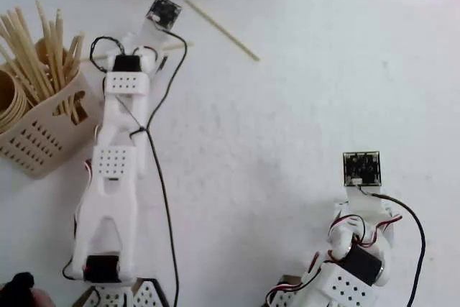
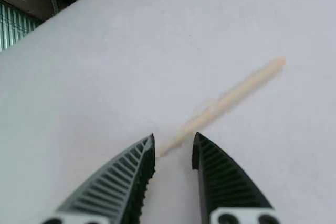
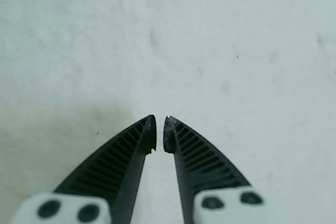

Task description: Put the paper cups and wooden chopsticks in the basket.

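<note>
A pale wooden chopstick (image 2: 231, 98) lies on the white table, and it runs on under the left finger of my left gripper (image 2: 174, 150), which is open above it. In the high view a short piece of that chopstick (image 1: 176, 46) shows beside the left arm (image 1: 118, 141). Farther right, a second chopstick (image 1: 221, 29) lies slanted on the table. The beige basket (image 1: 43, 145) at the left edge holds several chopsticks (image 1: 36, 52) and stacked paper cups (image 1: 11, 102). My right gripper (image 3: 160, 132) is shut over bare table with nothing in it.
The right arm (image 1: 356, 249) sits low near the front edge at the right. A black cable (image 1: 162, 170) runs along the left arm. The table's far edge borders a dark strip at the back.
</note>
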You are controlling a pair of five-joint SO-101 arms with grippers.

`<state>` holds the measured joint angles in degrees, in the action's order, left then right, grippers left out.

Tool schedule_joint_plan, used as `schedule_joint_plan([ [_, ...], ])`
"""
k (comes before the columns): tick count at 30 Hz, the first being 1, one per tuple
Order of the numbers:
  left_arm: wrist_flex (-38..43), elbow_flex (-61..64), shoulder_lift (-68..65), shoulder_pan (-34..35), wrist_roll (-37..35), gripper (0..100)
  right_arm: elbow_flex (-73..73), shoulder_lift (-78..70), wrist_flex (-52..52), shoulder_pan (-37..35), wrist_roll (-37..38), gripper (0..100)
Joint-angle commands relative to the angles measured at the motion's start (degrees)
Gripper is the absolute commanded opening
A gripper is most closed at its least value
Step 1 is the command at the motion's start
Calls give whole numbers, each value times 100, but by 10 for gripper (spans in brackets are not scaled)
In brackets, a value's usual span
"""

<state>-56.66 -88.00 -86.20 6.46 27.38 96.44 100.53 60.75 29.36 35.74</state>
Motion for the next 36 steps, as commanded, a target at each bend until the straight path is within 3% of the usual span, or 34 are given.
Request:
schedule_joint_plan([
  [1, 624, -132, 101, -22, -695, 134, 53, 4, 40, 57, -9, 45],
  [5, 1442, 571, 13, 4, -1169, 135, 53, 4, 40, 57, 0, 45],
  [8, 1574, 870, 40, 4, -1196, 135, 53, 4, 40, 57, 0, 45],
  [16, -273, 396, 57, -48, -1231, 132, 53, 4, 40, 57, 0, 45],
  [20, -985, -105, 57, -198, -1196, 17, 53, 4, 40, 57, 0, 45],
  [28, -2242, -765, 444, -549, -1178, 24, 53, 4, 40, 57, 0, 45],
  [32, -1591, -765, 945, -409, -1178, 24, 53, 4, 40, 57, 0, 45],
  [36, 273, -712, 822, -154, -1196, 24, 53, 4, 40, 57, 0, 45],
])
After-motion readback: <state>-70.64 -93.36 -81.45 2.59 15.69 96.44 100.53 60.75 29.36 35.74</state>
